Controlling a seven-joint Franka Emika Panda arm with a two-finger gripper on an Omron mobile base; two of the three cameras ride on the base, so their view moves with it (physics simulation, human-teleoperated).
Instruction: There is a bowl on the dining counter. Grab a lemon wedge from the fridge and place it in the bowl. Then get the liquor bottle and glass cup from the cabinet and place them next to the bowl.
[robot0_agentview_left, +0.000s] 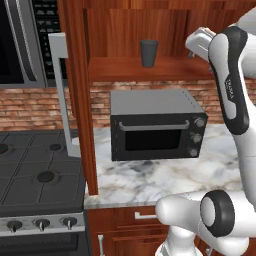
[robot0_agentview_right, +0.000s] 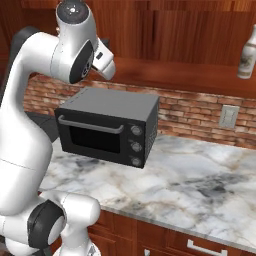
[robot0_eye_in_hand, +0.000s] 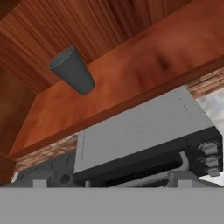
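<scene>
A dark toaster oven (robot0_agentview_left: 156, 125) sits mid-frame on the marble tabletop (robot0_agentview_left: 150, 182). Above it the gripper (robot0_agentview_right: 106, 59), jaws spread and empty, is raised beside the open cabinet (robot0_agentview_left: 150, 68). Farther back, the glass cup (robot0_agentview_left: 148, 53) stands upright on the shelf; the liquor bottle (robot0_agentview_right: 247, 54) is at upper right.

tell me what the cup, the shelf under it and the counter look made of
Cup: looks like matte dark grey plastic or smoked glass; uniform, no shine.
Shelf: reddish-brown wood, visible grain, slight sheen.
Counter: polished marble by its grey veins on white.
</scene>
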